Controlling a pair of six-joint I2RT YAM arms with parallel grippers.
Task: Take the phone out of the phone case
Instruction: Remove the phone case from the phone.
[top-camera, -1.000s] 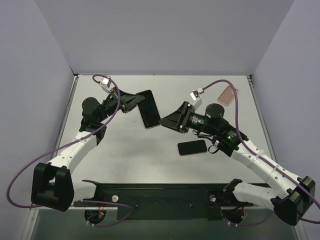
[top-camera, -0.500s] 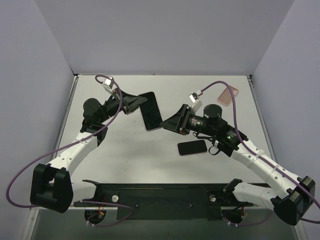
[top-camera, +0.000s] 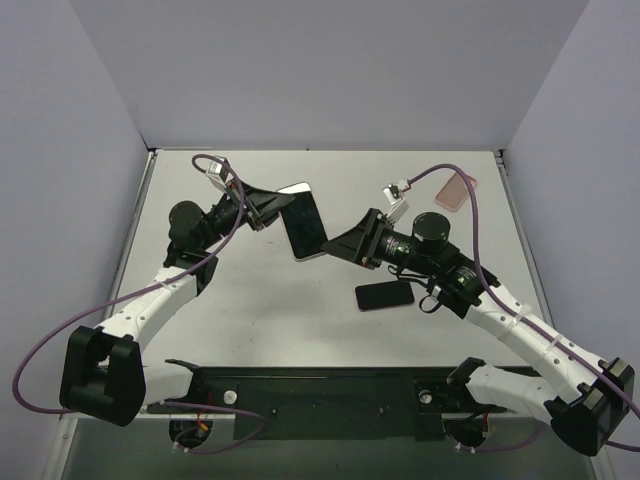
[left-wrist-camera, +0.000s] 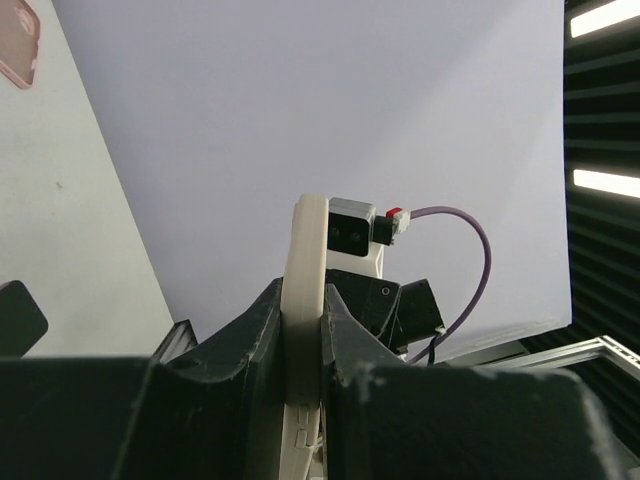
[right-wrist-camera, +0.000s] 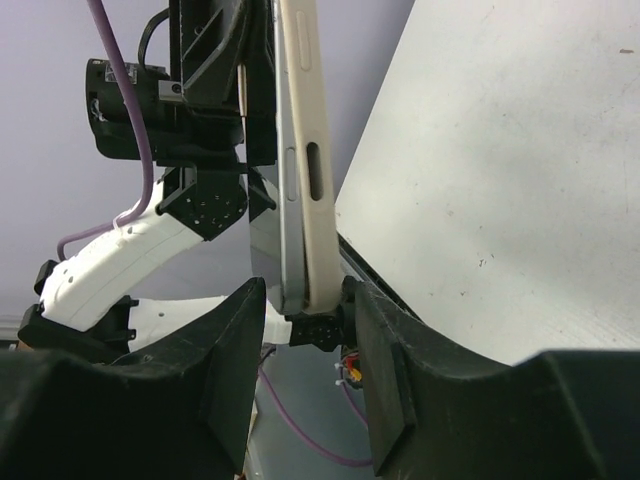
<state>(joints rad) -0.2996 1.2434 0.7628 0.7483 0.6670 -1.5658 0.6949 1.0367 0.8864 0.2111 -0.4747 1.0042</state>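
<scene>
**One end pinched, one phone case (right-wrist-camera: 318, 215) up in the air**

Your left gripper (top-camera: 270, 208) is closed tight on the far left end of the cream phone case. In the left wrist view, its two black fingers (left-wrist-camera: 255, 345) press on both flat sides, and the thin edge of the case sticks straight up between them.

Your right gripper (top-camera: 335, 243) is part open around the other end, at the near right corner. In the right wrist view, the case stands tall between its two fingers (right-wrist-camera: 235, 350). You can see a long button slot in the cream edge. A thin grey strip runs right along that edge. You cannot tell from here if that strip has come loose from the case.

The phone (top-camera: 303, 222) sits in the case. Its shiny flat face looks up at the top camera. Your left arm holds it up, above the middle of the desk (top-camera: 250, 300), and it does not touch the desk.

A black phone (top-camera: 385, 295) lies flat on the desk just under your right arm. A pink case (top-camera: 455, 190) lies near the far right corner, well apart from the rest.
</scene>
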